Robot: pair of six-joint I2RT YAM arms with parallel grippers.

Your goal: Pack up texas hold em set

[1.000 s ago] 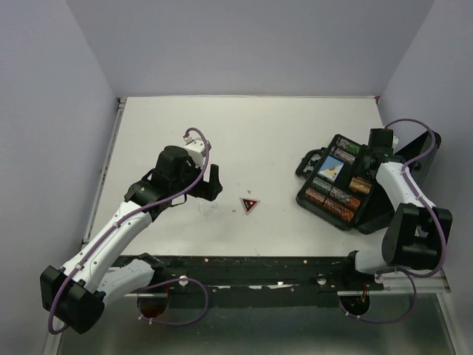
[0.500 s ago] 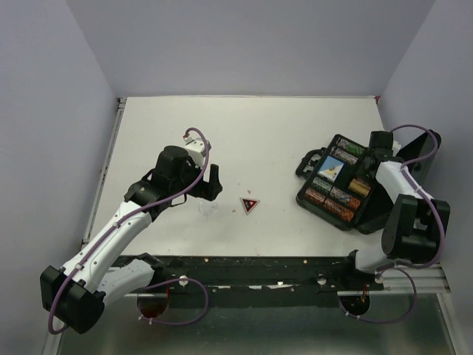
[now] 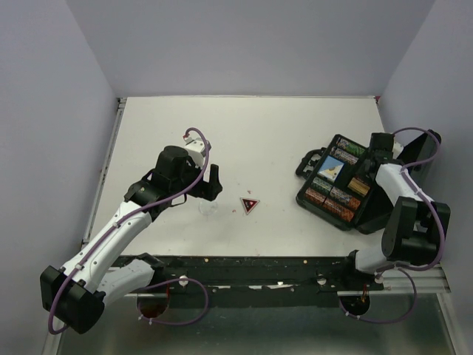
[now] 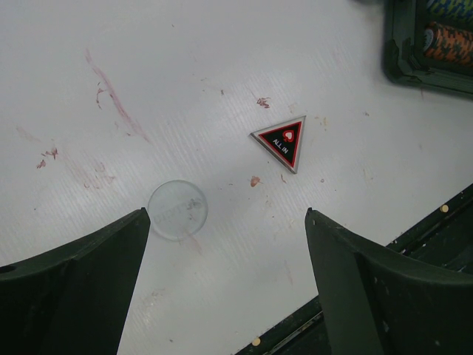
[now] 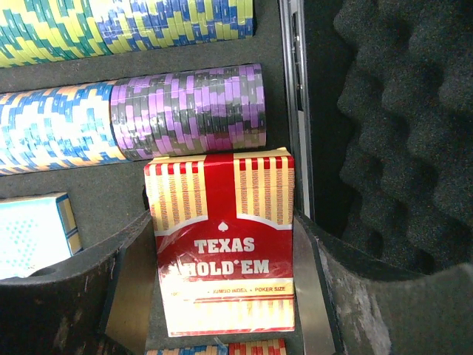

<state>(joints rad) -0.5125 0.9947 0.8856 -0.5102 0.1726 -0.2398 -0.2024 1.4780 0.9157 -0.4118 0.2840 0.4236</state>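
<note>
The black hinged case lies open at the right, with chip rows and a blue card box in it. My right gripper reaches into the case's far end. In the right wrist view the right gripper is shut on the red card box, a pad against each long side, just in front of the purple chips. My left gripper hovers open over the table. The clear marker lies by its left fingertip, and the triangular red-black marker is farther off.
The case's foam-lined lid stands up right beside the red box. The blue card box sits in the slot to the left. Reddish smudges mark the white table. The black front rail runs along the near edge.
The right arm's elbow has shifted slightly while its gripper stays in the case on the red box. The left arm and both markers have not moved.
</note>
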